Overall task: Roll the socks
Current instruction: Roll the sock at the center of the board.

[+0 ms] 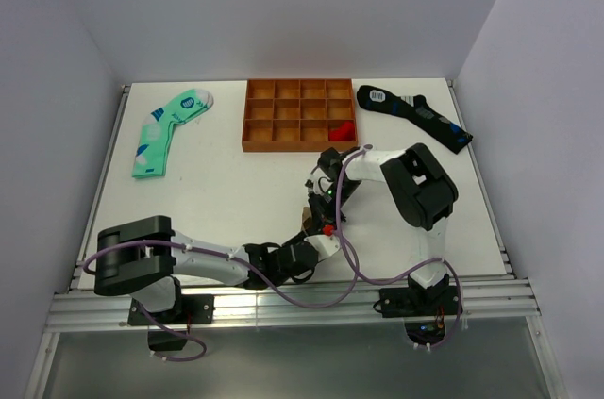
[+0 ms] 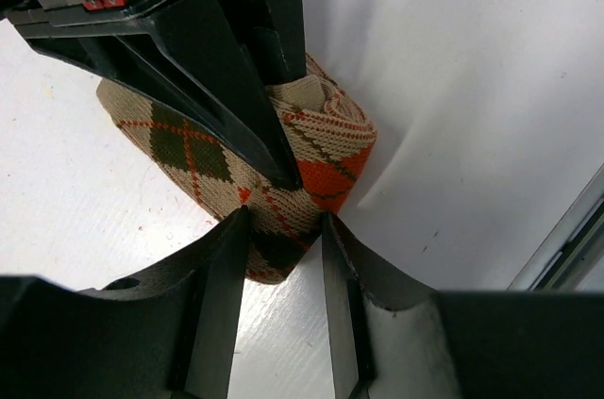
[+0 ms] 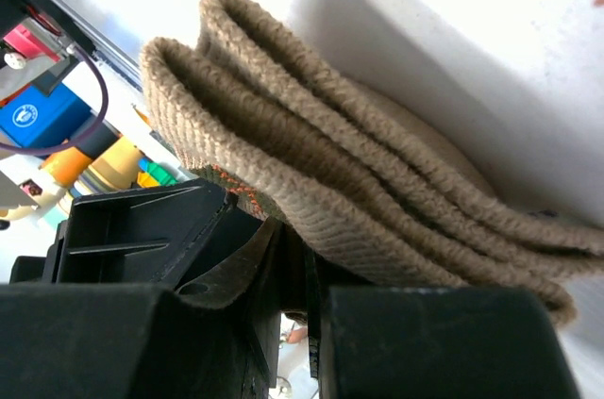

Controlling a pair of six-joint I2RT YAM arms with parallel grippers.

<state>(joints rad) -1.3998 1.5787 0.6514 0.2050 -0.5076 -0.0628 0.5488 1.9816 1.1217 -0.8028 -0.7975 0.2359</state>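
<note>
The tan argyle sock [image 2: 311,149], with orange-red and dark diamonds, lies partly rolled on the white table, its ribbed cuff curled at the top of the roll. My left gripper [image 2: 283,222] has the near corner of the sock between its two fingertips, both touching the knit. My right gripper [image 2: 283,173] comes down from above, its jaws nearly together on a layer of the roll. In the right wrist view the folded tan layers of the sock [image 3: 377,182] fill the space over my right gripper [image 3: 304,250]. From above, both grippers [image 1: 317,220] meet and hide nearly all of the sock.
A mint-green sock [image 1: 168,130] lies at the far left and a black sock with blue marks [image 1: 413,114] at the far right. Between them stands an orange-brown compartment tray [image 1: 300,147] with a red item [image 1: 343,128] in one cell. A metal rail [image 1: 283,300] edges the near side.
</note>
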